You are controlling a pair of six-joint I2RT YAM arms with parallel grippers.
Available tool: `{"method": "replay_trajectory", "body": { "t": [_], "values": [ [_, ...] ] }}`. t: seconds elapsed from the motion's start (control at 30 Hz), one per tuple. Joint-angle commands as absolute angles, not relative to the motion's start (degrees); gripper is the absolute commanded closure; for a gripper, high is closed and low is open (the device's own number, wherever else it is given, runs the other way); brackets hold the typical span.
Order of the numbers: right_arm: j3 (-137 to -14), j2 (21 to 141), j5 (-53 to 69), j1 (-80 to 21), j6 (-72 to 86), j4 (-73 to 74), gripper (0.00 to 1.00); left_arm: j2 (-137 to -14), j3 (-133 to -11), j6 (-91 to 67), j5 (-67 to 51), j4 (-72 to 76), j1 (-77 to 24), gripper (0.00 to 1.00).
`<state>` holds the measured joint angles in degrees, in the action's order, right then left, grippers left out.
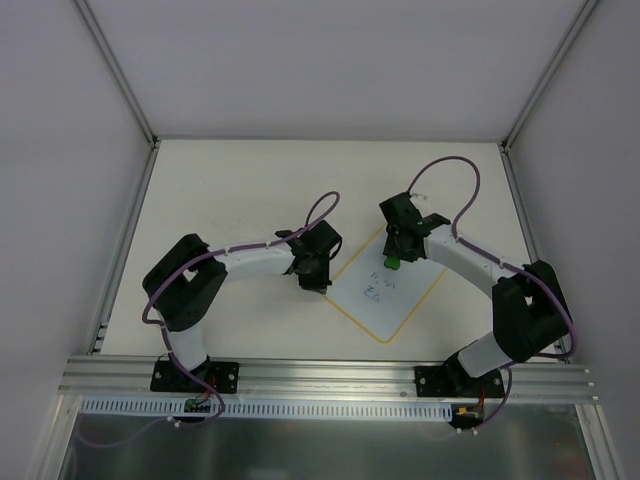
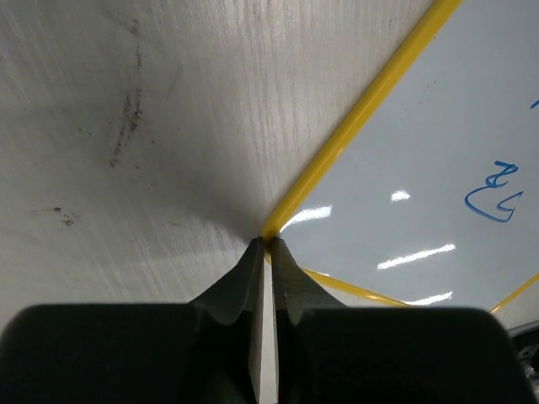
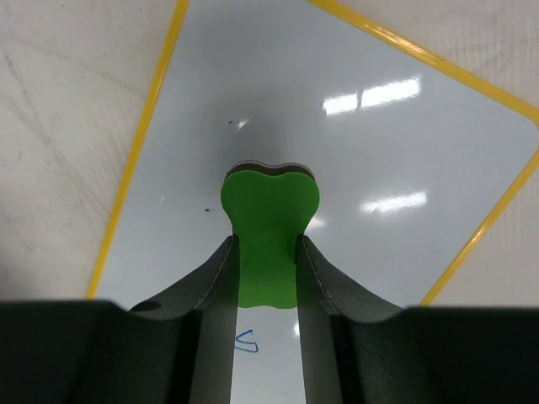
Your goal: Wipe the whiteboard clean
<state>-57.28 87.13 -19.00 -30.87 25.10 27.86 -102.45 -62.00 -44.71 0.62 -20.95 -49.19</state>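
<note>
few blue scribbles point(image 2: 493, 194) on yellow-rimmed whiteboard point(image 1: 388, 312); left pincer point(image 2: 269, 246) together, right pincer point(image 3: 266, 246) clamped on green eraser point(image 3: 269, 200)

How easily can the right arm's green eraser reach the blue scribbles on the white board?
Probably easily: the right gripper holds the flat green eraser over the yellow-rimmed whiteboard, blue scribbles close by, nothing between.

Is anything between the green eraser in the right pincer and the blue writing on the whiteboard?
Nothing visible: only bare whiteboard separates the eraser from the blue writing. The left pincer is at its corner.
</note>
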Motion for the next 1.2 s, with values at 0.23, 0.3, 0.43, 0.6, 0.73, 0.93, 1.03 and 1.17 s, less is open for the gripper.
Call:
{"method": "replay_trajectory", "body": {
  "t": [0.23,0.3,0.43,0.6,0.73,0.93,1.03,1.17],
  "values": [
    [-67.8,94.9,-19.4,-27.8,17.2,28.2,1.00,-105.9,-63.5,-41.4,10.5,-30.6,-49.8,1.00],
    [-70.9,98.6,-18.9,-27.4,16.8,28.1,1.00,-106.4,-63.7,-41.1,9.9,-30.7,-49.8,1.00],
    [-74.3,103.4,-18.2,-26.7,17.4,28.1,1.00,-107.1,-64.3,-40.9,9.4,-30.7,-49.8,1.00],
    [-73.9,105.5,-17.6,-25.8,18.3,28.1,1.00,-107.1,-64.3,-40.9,9.3,-30.7,-49.6,1.00],
    [-71.9,106.0,-15.7,-25.8,18.2,26.9,1.00,-106.9,-64.5,-41.0,9.2,-30.7,-49.5,1.00],
    [-66.9,105.6,-10.4,-28.7,21.7,25.1,1.00,-107.1,-65.2,-41.3,9.1,-30.6,-49.5,1.00],
    [-64.3,105.4,-9.8,-32.3,23.6,25.1,1.00,-107.6,-65.7,-41.3,8.9,-30.6,-49.5,1.00],
    [-61.0,104.2,-8.9,-36.6,27.6,25.1,1.00,-107.6,-66.2,-41.4,9.1,-30.6,-49.3,1.00]
  ]
}}
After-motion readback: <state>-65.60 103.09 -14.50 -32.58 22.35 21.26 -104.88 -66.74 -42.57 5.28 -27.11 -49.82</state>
